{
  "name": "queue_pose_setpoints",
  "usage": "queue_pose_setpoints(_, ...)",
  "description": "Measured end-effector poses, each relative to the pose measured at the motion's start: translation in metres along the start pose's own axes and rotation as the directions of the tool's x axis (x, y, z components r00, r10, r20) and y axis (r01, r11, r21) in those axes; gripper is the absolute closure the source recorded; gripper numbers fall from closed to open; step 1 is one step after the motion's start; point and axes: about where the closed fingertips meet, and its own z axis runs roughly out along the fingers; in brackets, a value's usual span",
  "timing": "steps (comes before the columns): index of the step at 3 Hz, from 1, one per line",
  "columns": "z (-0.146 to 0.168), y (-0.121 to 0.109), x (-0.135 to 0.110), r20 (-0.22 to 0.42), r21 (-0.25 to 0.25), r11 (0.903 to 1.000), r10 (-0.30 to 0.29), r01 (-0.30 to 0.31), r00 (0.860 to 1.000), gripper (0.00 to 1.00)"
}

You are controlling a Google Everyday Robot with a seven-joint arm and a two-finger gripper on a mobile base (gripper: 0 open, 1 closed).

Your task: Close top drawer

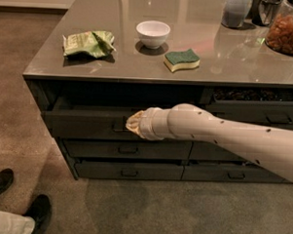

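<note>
The top drawer [83,122] is a wide matte-grey drawer on the left under the counter. It stands slightly out from the cabinet, with a dark gap above its front. Its small dark handle [118,127] shows just left of the arm's tip. My gripper [131,124] is at the end of the white arm [223,137], which reaches in from the right. The gripper is pressed against the drawer front by the handle. Its fingers are in view at the tip of the wrist.
On the grey counter [139,65] lie a green packet [89,43], a white bowl [153,33], a green-yellow sponge [181,60], and jars at back right [286,27]. Shallower drawers [128,150] sit below. A person's black shoes [16,201] stand at bottom left.
</note>
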Motion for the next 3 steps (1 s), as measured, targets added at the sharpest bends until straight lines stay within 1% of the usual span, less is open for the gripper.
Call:
queue_pose_setpoints(1, 0.010, -0.018, 0.003, -0.009, -0.020, 0.9998, 0.001, -0.001, 1.000, 1.00)
queue_pose_setpoints(2, 0.015, -0.043, 0.007, -0.018, -0.022, 0.9997, 0.010, -0.010, 1.000, 1.00)
queue_pose_setpoints(3, 0.016, -0.046, 0.006, -0.018, -0.022, 0.9997, 0.012, -0.012, 1.000, 1.00)
